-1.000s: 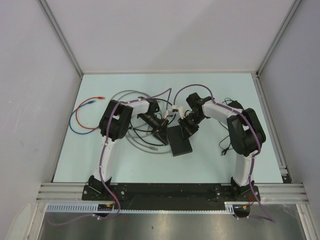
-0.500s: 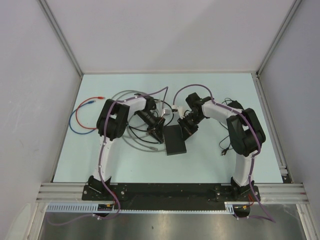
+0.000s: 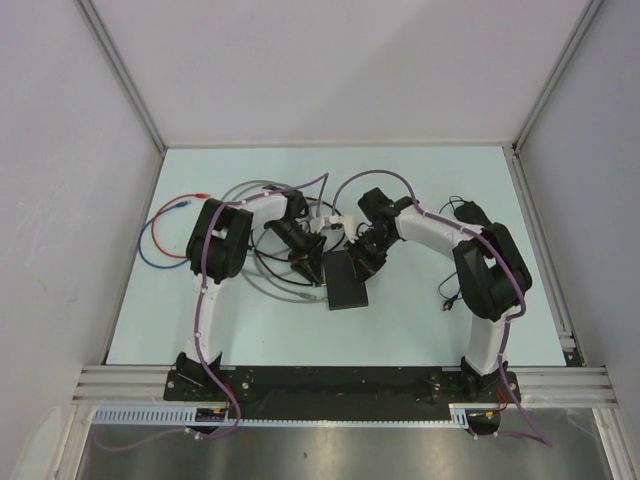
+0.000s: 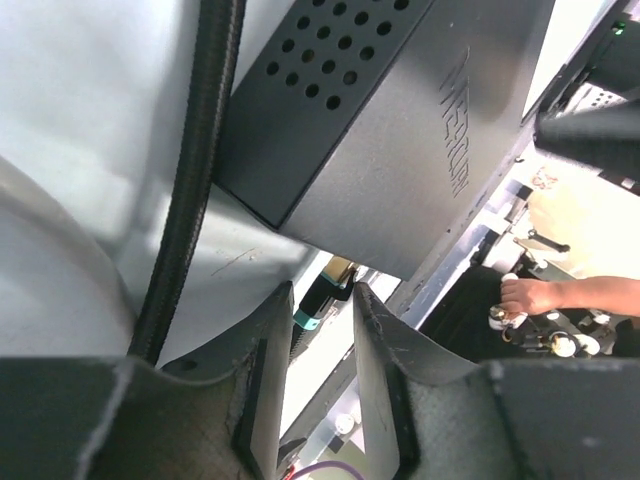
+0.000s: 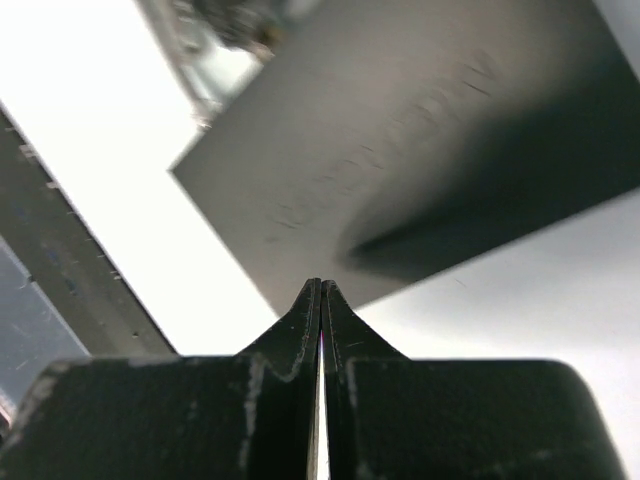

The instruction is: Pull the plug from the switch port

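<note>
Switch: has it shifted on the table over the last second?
Yes. In the top view the switch has slid left, so the gap has widened between it and the loose black cable lying by the right arm.

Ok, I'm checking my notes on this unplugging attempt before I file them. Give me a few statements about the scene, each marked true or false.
1. The right gripper has its fingers pressed together with nothing between them. True.
2. The switch has round vent holes on one side. True.
3. The red and blue cables lie to the right of the right arm. False: they lie on the left of the table, beyond the left arm.
4. The left gripper is closed tight. False: its fingers stand apart with the plug between the tips. Whether they grip it cannot be told.
5. The switch lies between the two grippers in the top view. True.
</note>
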